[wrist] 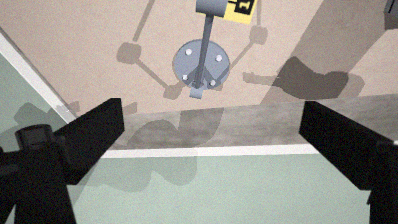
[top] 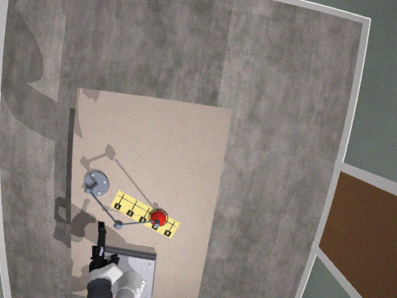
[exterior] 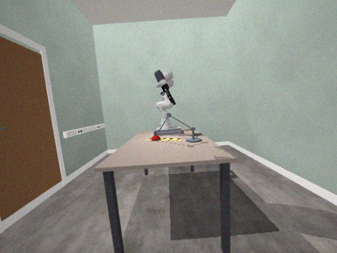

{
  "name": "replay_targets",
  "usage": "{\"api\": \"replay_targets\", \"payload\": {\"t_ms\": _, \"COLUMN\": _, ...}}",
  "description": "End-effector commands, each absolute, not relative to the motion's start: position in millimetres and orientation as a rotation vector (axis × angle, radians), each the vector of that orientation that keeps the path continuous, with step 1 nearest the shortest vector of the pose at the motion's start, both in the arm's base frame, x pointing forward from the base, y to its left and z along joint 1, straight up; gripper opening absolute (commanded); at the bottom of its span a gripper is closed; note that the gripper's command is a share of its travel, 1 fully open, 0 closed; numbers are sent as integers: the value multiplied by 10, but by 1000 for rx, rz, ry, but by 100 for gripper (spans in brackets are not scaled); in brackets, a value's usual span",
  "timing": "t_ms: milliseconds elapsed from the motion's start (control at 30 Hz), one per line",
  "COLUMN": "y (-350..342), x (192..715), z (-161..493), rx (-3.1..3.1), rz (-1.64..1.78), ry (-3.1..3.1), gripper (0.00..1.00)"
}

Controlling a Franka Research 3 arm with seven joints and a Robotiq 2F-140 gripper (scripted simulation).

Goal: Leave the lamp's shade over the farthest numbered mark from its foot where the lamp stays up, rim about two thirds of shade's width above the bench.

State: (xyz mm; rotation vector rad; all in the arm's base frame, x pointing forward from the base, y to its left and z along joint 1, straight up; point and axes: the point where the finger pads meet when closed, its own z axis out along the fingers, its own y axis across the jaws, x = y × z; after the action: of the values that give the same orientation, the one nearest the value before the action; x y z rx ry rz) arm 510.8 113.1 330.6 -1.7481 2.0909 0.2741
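The lamp's grey round foot [top: 104, 179] [exterior: 194, 140] [wrist: 220, 68] stands on the bench. Its thin arm rises to an elbow joint [top: 118, 225] [exterior: 169, 114] [wrist: 211, 6] and slopes down to the red shade [top: 158, 217] [exterior: 155, 138]. The shade appears low over the yellow numbered strip [top: 136, 202] [wrist: 242, 26], around the second mark from its far end; its exact height cannot be told. The wrist view does not show the shade. My gripper [top: 101, 224] [exterior: 174, 103] [wrist: 212, 116] is open and empty, high up near the elbow in the overhead view, with its fingers tilted.
The arm's grey base plate [top: 148, 263] [exterior: 176, 131] is on the bench [top: 181, 144] [exterior: 164, 154], close to the near side of the strip in the overhead view. The foot is near the bench's left edge in that view. Shadows of lamp and arm fall across the bench.
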Motion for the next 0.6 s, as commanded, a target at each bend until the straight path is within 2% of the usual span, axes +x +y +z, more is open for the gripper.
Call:
{"api": "replay_targets", "payload": {"t_ms": 0, "y": 1123, "x": 5185, "z": 3323, "rx": -1732, "rz": 271, "ry": 2106, "gripper": 100}}
{"api": "replay_targets", "payload": {"t_ms": 567, "y": 1157, "x": 5302, "z": 3355, "rx": -1770, "rz": 216, "ry": 2204, "gripper": 100}}
